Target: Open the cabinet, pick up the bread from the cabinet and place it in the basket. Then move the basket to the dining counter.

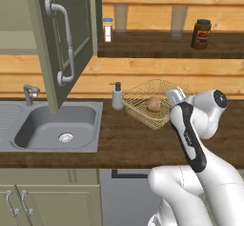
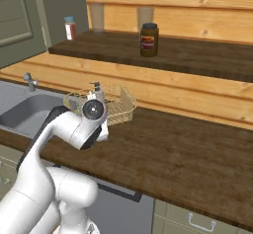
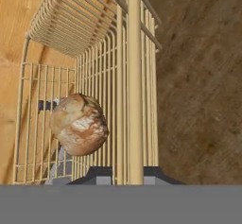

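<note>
The bread [image 3: 78, 124] lies inside the basket [image 1: 143, 107], just to one side of the gripper [image 3: 127, 173]. The basket stands on the bench [image 2: 183, 149], tipped up, its rim bar running straight between the gripper's two fingertips, which appear closed upon it. Beyond the rim the bench is bare wood. The arm bends low, wrist reaching over the basket's near edge.

Even, bright rendered light, no glare or blur. Soft shadows under the shelf [image 1: 167, 48] and inside the sink [image 1: 57, 125]. Edges sharp, undistorted.
</note>
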{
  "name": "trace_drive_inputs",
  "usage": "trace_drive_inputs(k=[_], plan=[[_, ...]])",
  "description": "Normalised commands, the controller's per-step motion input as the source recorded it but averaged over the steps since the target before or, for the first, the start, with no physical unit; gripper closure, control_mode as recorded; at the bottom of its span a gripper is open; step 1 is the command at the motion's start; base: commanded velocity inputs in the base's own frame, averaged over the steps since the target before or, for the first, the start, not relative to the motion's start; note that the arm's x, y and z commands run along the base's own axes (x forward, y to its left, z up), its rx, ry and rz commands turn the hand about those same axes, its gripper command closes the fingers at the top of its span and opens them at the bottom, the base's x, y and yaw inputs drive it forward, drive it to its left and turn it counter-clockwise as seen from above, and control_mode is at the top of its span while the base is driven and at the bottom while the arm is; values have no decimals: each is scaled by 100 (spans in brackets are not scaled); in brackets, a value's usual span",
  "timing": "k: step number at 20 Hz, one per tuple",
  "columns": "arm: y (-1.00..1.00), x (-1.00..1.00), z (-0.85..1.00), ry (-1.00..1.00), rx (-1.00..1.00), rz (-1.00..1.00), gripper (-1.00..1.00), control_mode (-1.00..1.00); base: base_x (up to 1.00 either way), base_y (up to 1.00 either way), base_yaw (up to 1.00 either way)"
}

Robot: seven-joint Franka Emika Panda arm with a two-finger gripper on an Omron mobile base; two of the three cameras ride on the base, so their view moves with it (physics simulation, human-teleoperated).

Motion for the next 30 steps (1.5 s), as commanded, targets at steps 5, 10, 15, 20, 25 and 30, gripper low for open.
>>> trace_drive_inputs(k=[5,10,15,20,25,30], plan=[[0,-8,46,-1,33,9,100,-100,0,0,0],[0,-34,44,0,4,15,100,-100,0,0,0],[0,-48,4,-4,-13,8,100,-100,0,0,0],[0,-8,-1,-1,-2,0,100,-100,0,0,0],[0,-2,0,0,0,0,100,-100,0,0,0],[0,-22,0,-1,0,0,100,100,-33,0,0]])
